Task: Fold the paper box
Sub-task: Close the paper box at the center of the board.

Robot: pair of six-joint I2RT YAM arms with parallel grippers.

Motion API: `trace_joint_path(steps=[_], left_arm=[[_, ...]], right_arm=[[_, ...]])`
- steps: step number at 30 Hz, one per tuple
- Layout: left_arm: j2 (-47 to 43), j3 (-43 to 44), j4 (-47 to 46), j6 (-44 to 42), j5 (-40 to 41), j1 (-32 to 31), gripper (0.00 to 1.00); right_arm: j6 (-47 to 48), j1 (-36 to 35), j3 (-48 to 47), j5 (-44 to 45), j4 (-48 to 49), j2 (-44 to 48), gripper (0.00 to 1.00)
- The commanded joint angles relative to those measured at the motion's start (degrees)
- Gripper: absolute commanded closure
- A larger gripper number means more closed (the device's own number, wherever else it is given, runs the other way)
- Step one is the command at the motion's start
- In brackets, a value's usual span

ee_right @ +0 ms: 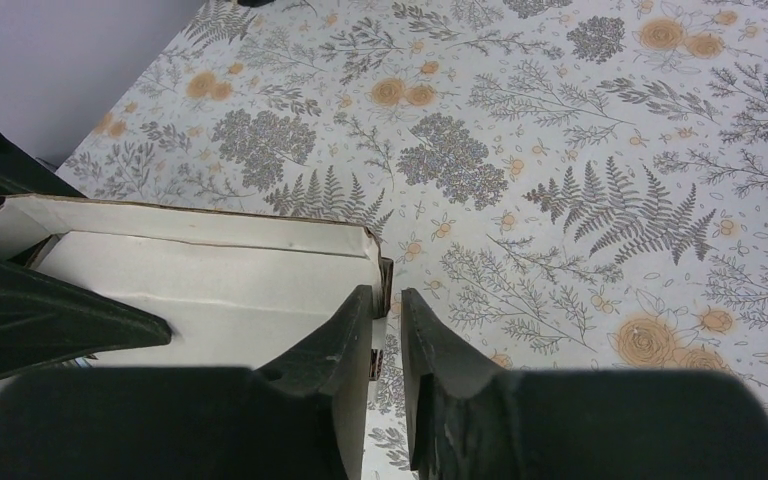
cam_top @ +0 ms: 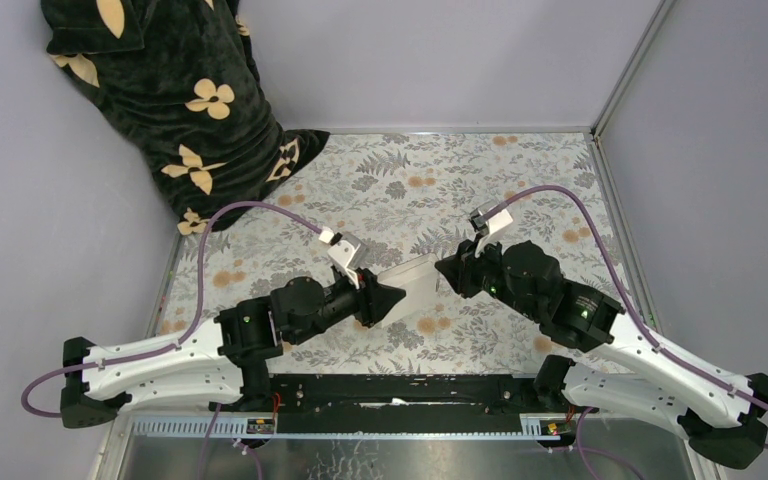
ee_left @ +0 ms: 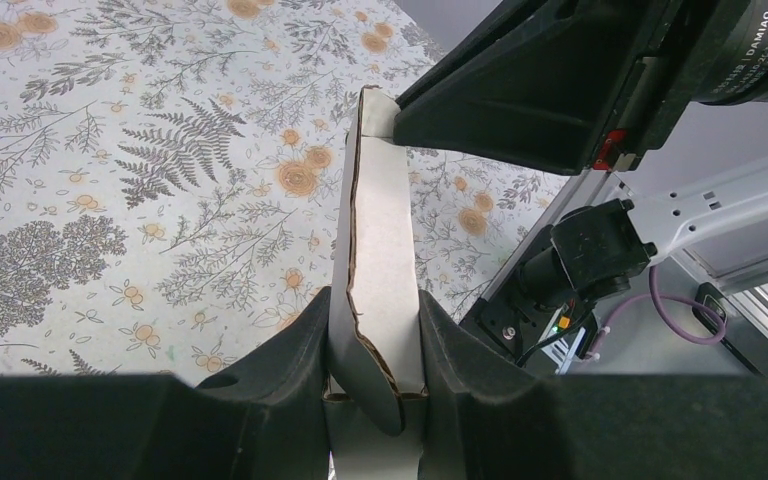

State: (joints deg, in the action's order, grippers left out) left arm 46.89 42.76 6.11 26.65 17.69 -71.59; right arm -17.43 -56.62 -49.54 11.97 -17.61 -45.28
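The left gripper [ee_left: 375, 345] is clamped on the paper box [ee_left: 380, 230]. Its two dark fingers [ee_left: 295, 350] press the white cardboard from both sides, and a rounded flap with a brown raw edge sits right in the grip. From there the box runs straight ahead of the fingertips, standing on edge as a narrow white wall, clear of the cloth below.

At the far end of that wall is the right gripper [ee_right: 388, 315], meeting the box from the side, at an angle. Its jaws stand slightly apart – a narrow slot with the patterned cloth showing through. The box's end corner sits just ahead of its fingers [ee_right: 345, 335], at the mouth of the slot. Whether the cardboard is touched there I cannot tell. Seen from this wrist, the box opens to the left of the fingers as a shallow white tray with low folded walls.

From above, the box hangs between the two grippers, which point towards it at an angle to each other.

Beneath both tools lies the floral tablecloth [cam_top: 440, 180], grey ferns and orange blooms. Far beyond the left gripper, in the corner, a dark fabric with cream flowers [cam_top: 180, 100] is heaped against the wall. A purple cable [cam_top: 250, 208] arcs back from each wrist.
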Motion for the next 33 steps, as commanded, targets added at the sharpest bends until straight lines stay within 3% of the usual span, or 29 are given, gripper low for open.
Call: trace_joint_path(steps=[1, 6, 9, 12, 25, 28, 33], left_arm=[[-2.01, 1.44, -9.35, -0.23, 5.25, 0.49, 0.80], [-2.33, 2.02, -8.32, -0.51, 3.91, 0.49, 0.80], [-2.31, 2.06, -8.10, -0.55, 2.77, 0.49, 0.80], [-2.10, 1.67, -8.08, -0.55, 1.91, 0.49, 0.80], [-1.44, -2.78, -9.67, -4.50, -1.12, 0.49, 0.81], [0.19, -6.17, -13.22, -6.68, 0.70, 0.40, 0.82], [7.27, -14.41, -29.52, -12.99, 8.46, -1.41, 0.82]], right_arm=[[-0.20, -0.42, -0.82, -2.01, -4.68, 0.12, 0.74], [-1.26, -0.41, -0.43, -3.32, -3.03, 1.06, 0.66], [-1.27, -0.42, -1.20, -2.60, -2.88, 2.00, 0.54], [-0.83, -0.42, -2.90, -1.64, -4.21, 2.41, 0.49], [0.75, -0.42, -6.95, 4.73, -9.44, 8.20, 0.43], [0.58, -0.42, -8.92, 7.82, -12.49, 8.97, 0.41], [-0.50, -0.42, -14.95, 13.34, -20.40, 4.71, 0.35]])
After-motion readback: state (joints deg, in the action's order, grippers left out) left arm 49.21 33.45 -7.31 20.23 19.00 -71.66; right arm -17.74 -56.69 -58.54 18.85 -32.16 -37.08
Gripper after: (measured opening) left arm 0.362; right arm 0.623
